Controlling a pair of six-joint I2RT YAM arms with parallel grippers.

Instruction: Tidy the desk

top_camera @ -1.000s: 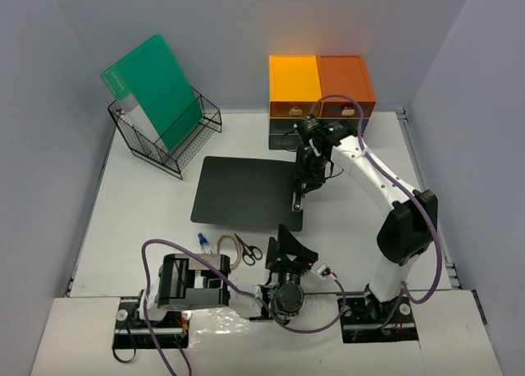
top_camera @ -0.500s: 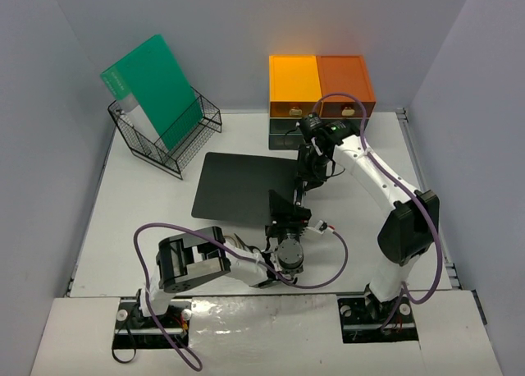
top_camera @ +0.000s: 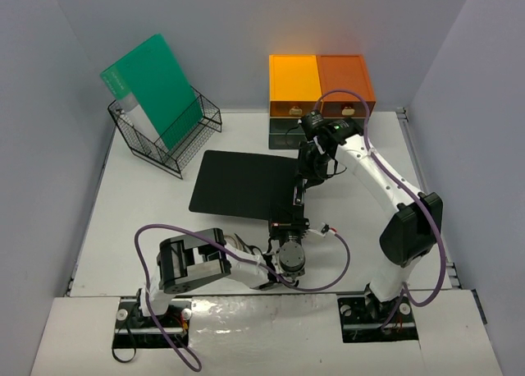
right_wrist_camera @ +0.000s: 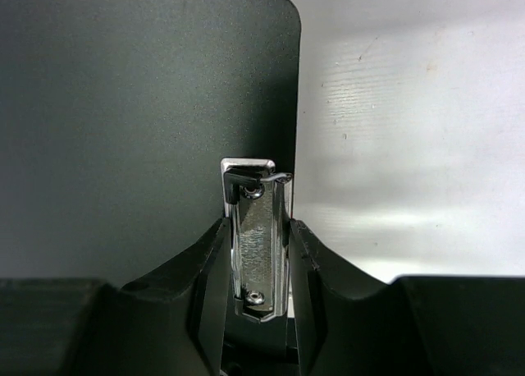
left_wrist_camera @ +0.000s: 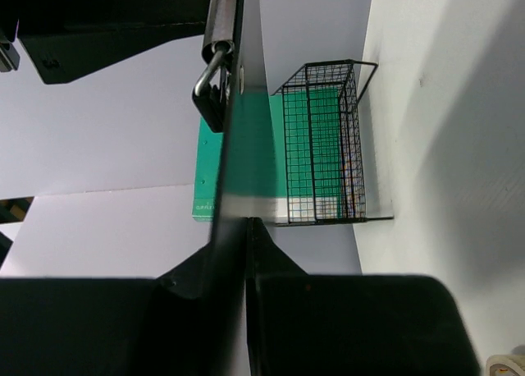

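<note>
**A:** What just changed?

**B:** My left claw (top_camera: pixel 285 222) has swung in from the near edge and clamped onto the near right corner of the flat black clipboard (top_camera: pixel 242 191). My right claw (top_camera: pixel 299 195) is pinching its silver metal clip (right_wrist_camera: pixel 258 236). Both have it now, and it's already lifted off the desk.

**A:** Which way's it pointing?

**B:** Clip end right, long axis left-right, held above wide matte white desk (top_camera: pixel 139 220).
</note>
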